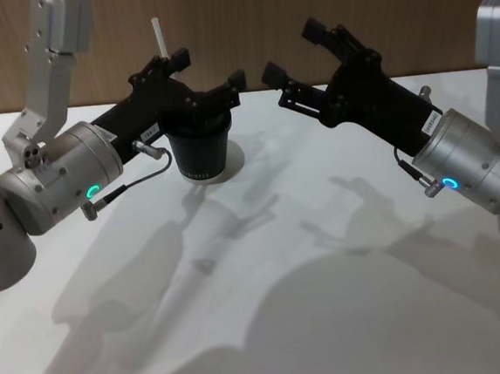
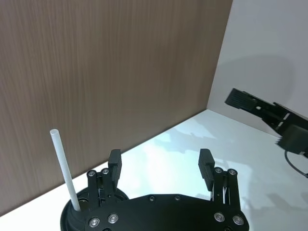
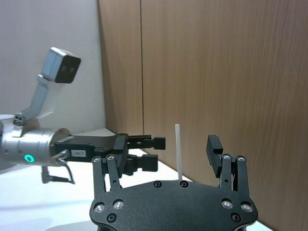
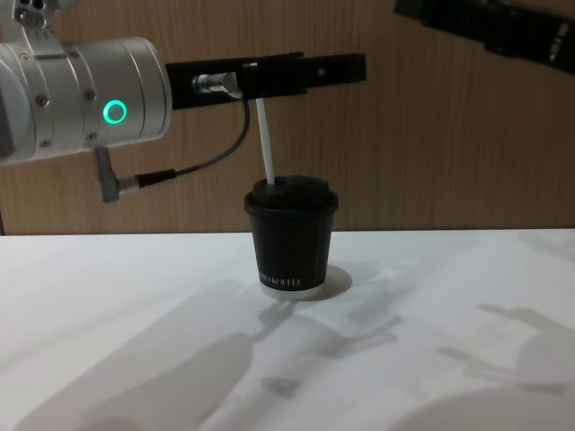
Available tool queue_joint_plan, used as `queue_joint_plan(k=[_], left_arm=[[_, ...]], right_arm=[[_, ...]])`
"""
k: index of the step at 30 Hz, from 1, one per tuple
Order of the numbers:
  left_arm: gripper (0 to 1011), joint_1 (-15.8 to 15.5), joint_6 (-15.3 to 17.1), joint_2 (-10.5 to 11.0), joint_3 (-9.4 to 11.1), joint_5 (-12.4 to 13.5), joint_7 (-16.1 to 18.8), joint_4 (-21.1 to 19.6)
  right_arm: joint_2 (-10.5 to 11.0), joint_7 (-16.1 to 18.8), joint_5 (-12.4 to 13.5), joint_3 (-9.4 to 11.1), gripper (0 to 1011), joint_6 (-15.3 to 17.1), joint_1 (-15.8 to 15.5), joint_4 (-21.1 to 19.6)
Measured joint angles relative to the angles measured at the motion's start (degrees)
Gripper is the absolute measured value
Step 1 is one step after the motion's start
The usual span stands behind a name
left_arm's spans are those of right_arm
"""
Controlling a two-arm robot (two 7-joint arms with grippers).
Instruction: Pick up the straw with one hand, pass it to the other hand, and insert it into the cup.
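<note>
Above one cup (image 4: 291, 235) holding one straw (image 4: 266, 142), two grippers, left (image 1: 207, 71) and right (image 1: 295, 47), spread jaws wide.

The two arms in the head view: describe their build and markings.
Left arm: silver cylinder, glowing green ring, looped black cable, white label on its black long-fingered gripper. Right arm: silver cylinder, blue-green ring, short cable, labelled black angular gripper.
</note>
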Motion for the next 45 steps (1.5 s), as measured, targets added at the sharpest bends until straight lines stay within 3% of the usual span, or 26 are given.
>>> queue_joint_plan(k=[20,45], left_arm=[[1003,1.7,0.2,1.0,0.8,-1.3,0.6,-1.8],[1003,2.3,0.2,1.2,1.1,-1.6,1.3,-2.4]], right_arm=[[-1.8,-5.1,-5.4,-1.0,1001,-0.9,0.1,0.7],[-2.6,-6.0,-6.8,-0.9,1001,-1.5,-0.1,0.8]])
